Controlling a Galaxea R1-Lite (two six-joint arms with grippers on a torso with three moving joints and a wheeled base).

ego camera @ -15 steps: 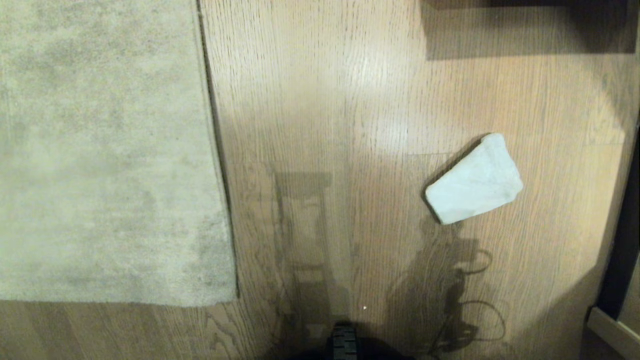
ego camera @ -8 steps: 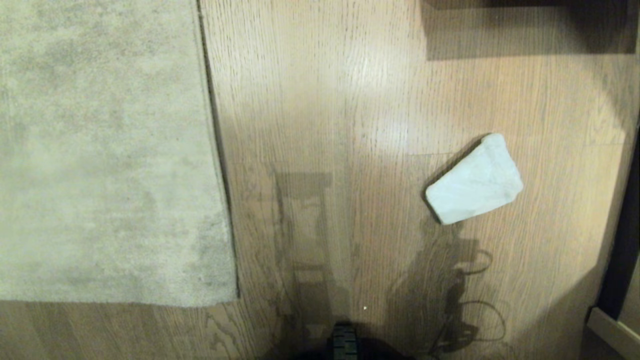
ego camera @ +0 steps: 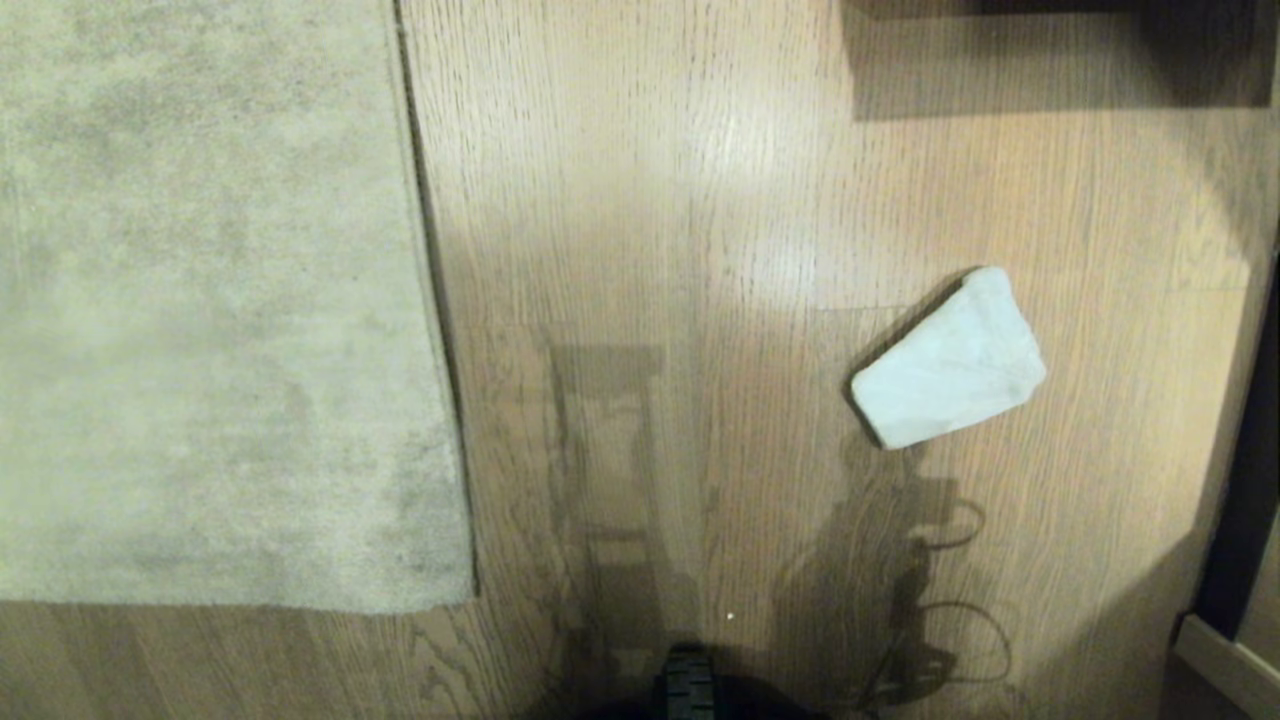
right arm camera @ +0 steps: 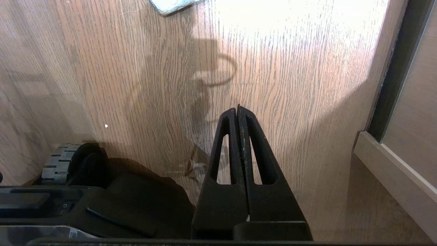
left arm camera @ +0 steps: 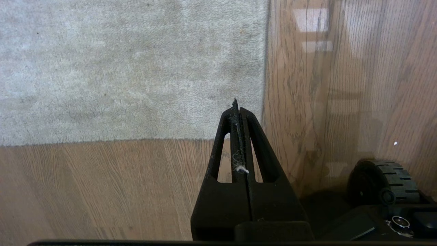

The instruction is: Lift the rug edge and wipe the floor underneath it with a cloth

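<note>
- Head view: the cloth (ego camera: 948, 360) lies flat on the floor (ego camera: 650, 200), well apart from the rug edge (ego camera: 432, 300); it looks soft and light, so pinch a corner
- Left wrist view: your left claw (left arm camera: 237, 104) is pressed together, empty, near the rug corner; the rug looks floppy, so grab its thin border
- Right wrist view: your right claw (right arm camera: 237, 109) is pressed together, empty

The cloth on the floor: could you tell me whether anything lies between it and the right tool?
Nothing visible does. The cloth lies flat on bare floor, and in the right wrist view only open planks and shadows separate its corner from the shut, empty right tool.
</note>
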